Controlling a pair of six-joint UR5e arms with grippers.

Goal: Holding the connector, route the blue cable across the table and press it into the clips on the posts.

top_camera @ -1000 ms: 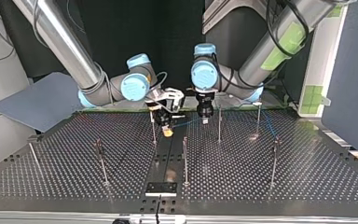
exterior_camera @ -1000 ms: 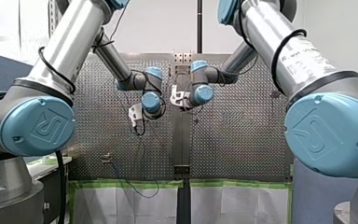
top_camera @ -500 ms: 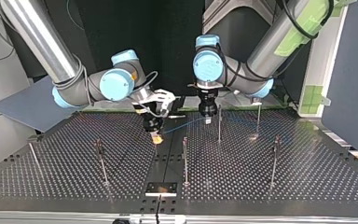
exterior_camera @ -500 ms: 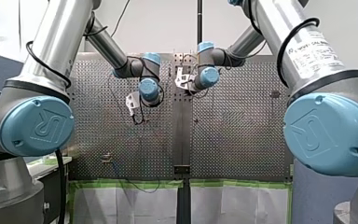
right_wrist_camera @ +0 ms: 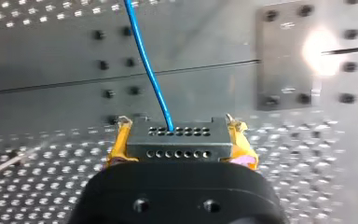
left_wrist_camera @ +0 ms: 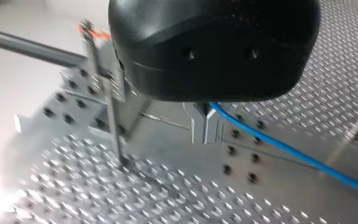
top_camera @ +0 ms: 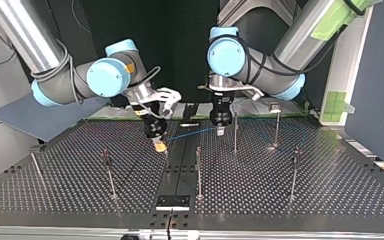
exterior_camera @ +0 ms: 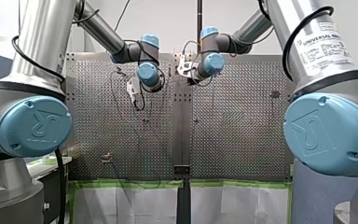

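Note:
In the right wrist view my right gripper (right_wrist_camera: pixel 178 127) is shut on a grey metal connector (right_wrist_camera: pixel 177 142), yellow pads (right_wrist_camera: pixel 119 140) on either side. The blue cable (right_wrist_camera: pixel 147 70) leaves the connector and runs ahead over the table. In the top view that gripper (top_camera: pixel 158 145) hangs left of centre, and the cable (top_camera: pixel 190 133) stretches rightwards to my left gripper (top_camera: pixel 220 129). My left gripper's metal fingers (left_wrist_camera: pixel 200 126) are shut, with the cable (left_wrist_camera: pixel 289 151) running out from them. A thin post (top_camera: pixel 235 132) stands just right of it; further posts (top_camera: pixel 198 170) stand nearer.
More thin posts (top_camera: pixel 295 170) (top_camera: pixel 109 172) (top_camera: pixel 277 127) rise from the perforated table (top_camera: pixel 330 190). A black plate (top_camera: pixel 172 201) sits at the top view's near edge. A grey sheet (top_camera: pixel 40 112) lies off the table's left side.
My right gripper has carried the connector towards the top view's left, so the cable span between the grippers has grown. My left gripper has stayed near its post while its arm shifted.

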